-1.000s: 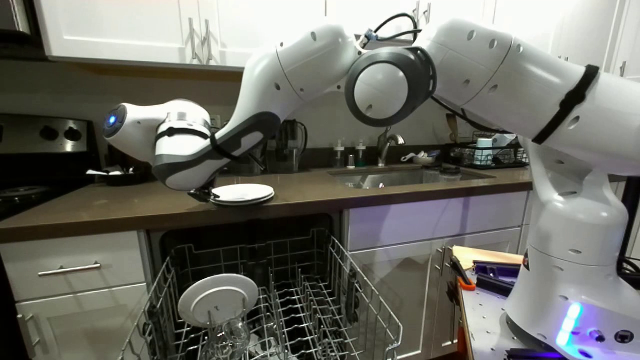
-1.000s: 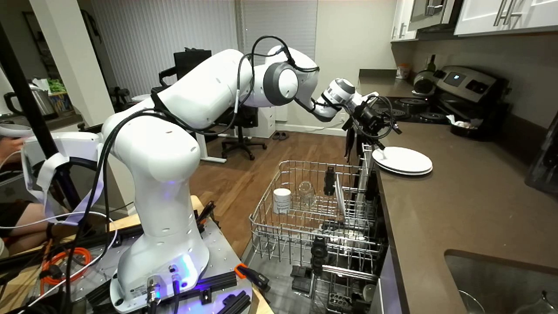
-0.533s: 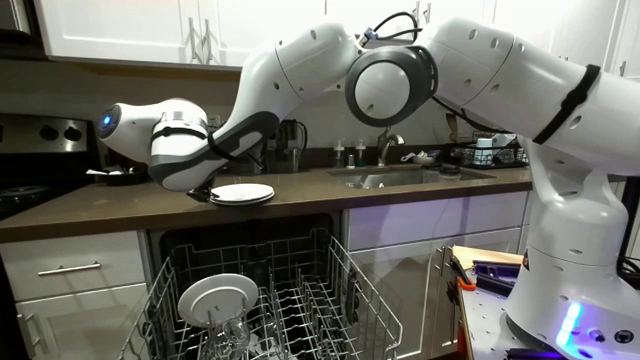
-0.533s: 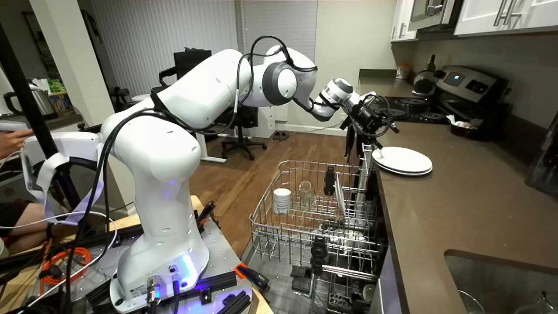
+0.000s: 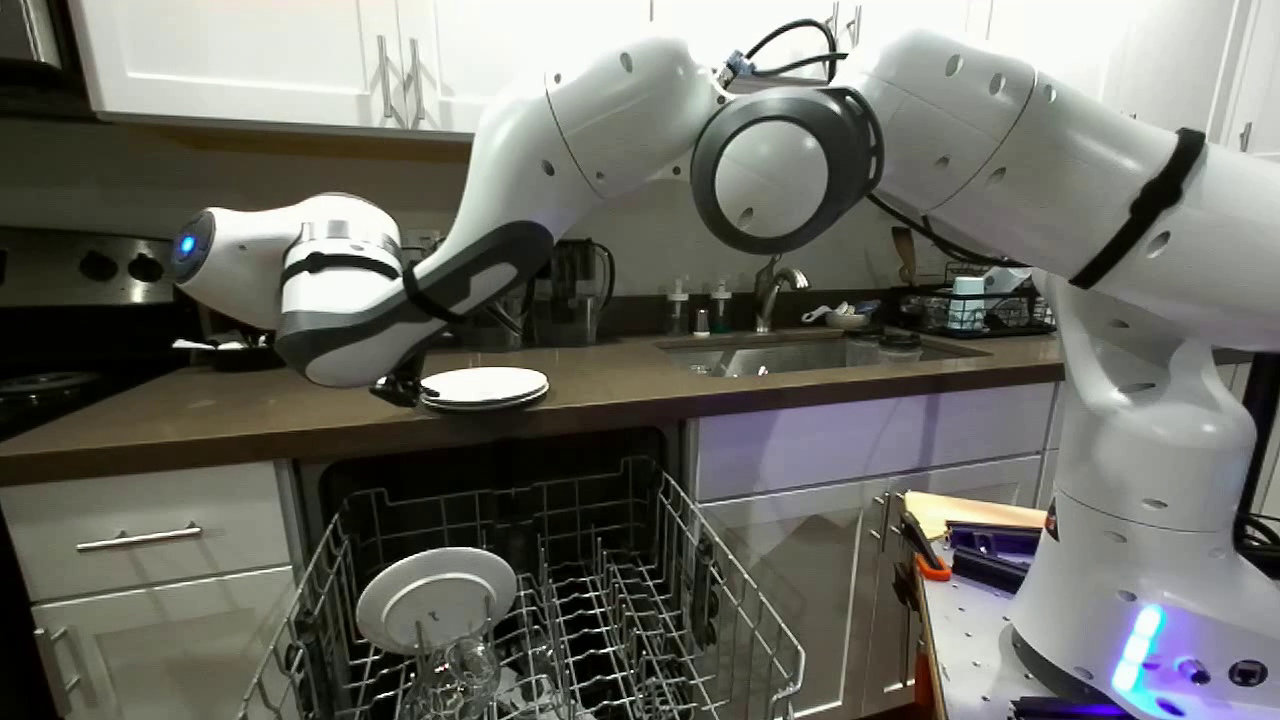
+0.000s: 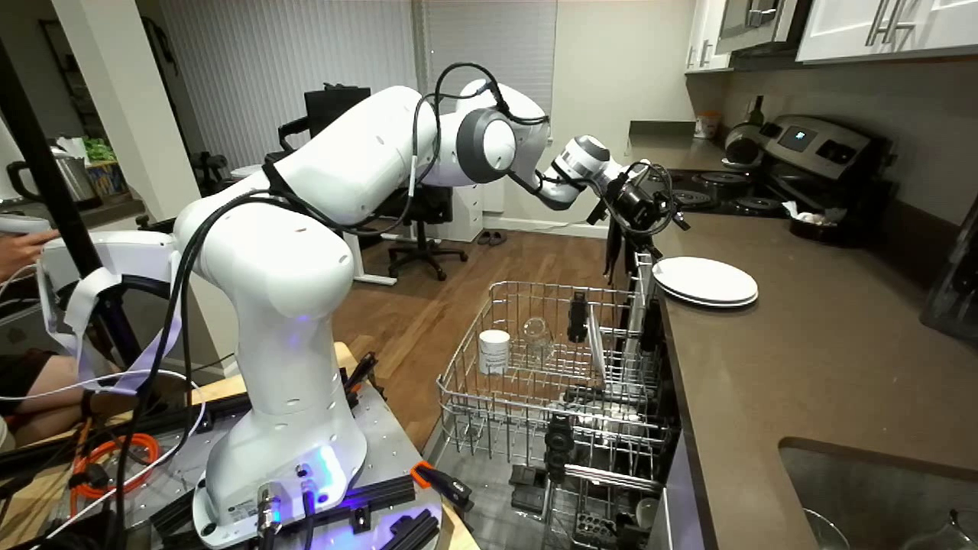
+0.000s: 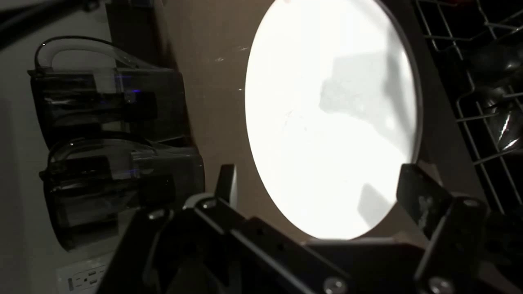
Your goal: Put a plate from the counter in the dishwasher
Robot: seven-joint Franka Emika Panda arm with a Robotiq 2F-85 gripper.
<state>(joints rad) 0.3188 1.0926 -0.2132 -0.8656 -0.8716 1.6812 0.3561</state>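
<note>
On the brown counter (image 5: 620,376) the white plate (image 5: 485,382) lies flat near the front edge, above the dishwasher (image 5: 600,450) with its rack pulled out. A second rim shows just beneath this plate (image 6: 707,279), so it rests on another dish. My gripper (image 7: 316,175) is open; in the wrist view its fingers stand wide apart, the plate (image 7: 310,122) filling the space beyond them. One finger (image 7: 421,196) overlaps the plate's edge in the picture; contact cannot be told. In an exterior view the gripper (image 5: 400,386) is close beside the plate's stove-side rim.
In the rack a white plate (image 5: 437,600) stands on edge, with clear glasses (image 5: 460,670) and a white cup (image 6: 494,351). Two pitchers (image 7: 118,183) stand at the wall behind the plates. A dark pan (image 6: 821,225) is by the stove. The sink (image 5: 790,355) lies further along.
The arm has shifted a little toward the stove and away from the counter's edge, drawing the gripper slightly back from the plate's rim. The plate has not moved. The jaws stay open.
</note>
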